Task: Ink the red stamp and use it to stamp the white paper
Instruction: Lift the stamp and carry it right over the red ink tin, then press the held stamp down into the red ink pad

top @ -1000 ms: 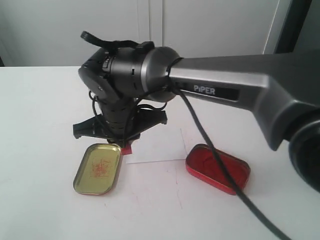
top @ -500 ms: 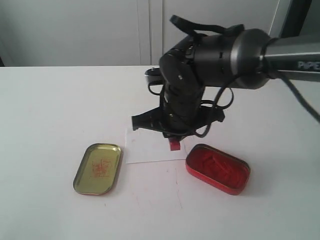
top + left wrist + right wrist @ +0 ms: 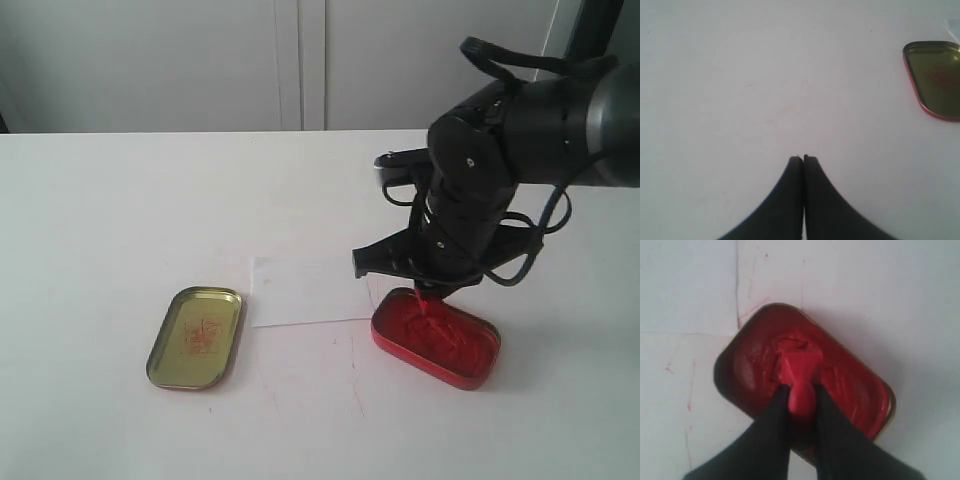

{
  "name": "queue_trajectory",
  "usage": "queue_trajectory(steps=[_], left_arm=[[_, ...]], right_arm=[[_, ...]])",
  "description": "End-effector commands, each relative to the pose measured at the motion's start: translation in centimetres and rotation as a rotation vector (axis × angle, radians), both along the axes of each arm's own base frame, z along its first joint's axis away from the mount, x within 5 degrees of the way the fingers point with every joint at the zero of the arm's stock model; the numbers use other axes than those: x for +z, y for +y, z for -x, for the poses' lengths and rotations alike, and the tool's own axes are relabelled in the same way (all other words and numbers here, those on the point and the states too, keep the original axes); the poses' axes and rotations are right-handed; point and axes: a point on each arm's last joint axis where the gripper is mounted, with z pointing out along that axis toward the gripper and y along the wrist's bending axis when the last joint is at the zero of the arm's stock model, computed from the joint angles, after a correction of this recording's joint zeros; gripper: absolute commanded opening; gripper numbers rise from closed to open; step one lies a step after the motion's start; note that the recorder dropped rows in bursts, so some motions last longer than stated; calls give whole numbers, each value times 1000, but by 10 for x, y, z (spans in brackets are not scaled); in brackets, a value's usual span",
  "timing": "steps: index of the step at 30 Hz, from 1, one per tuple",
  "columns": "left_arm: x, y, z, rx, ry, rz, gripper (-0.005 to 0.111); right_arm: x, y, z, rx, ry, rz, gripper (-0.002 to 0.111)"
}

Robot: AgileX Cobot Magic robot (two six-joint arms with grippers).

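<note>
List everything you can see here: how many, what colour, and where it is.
table: one, white, under everything
tin lid: one, gold, red-smeared inside, left in the exterior view
white paper: one, white, flat, right of the tin lid
ink tin: one, red, open, right of the white paper
red stamp: one, red, held in the air above the ink tin
right arm: one, black and grey, reaching from the right
right end effector: one, black, shut on the red stamp's knob
left end effector: one, black, shut, empty, over bare table near the tin lid

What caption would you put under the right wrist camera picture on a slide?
Right gripper holds the red stamp over the open red ink tin.
</note>
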Motion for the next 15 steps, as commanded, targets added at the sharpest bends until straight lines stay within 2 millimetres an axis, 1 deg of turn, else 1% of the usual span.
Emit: queue_trajectory(steps=[1, 4, 12, 15], left_arm=[[-4, 0, 1, 0, 23, 0, 0], [-4, 0, 1, 0, 23, 0, 0], [-4, 0, 1, 0, 23, 0, 0], [-4, 0, 1, 0, 23, 0, 0]], right_arm=[[-1, -17, 1, 18, 5, 18, 0], [-5, -22, 3, 89, 19, 53, 0], [-12, -23, 6, 241, 21, 105, 0], [-19, -25, 9, 294, 23, 117, 0]])
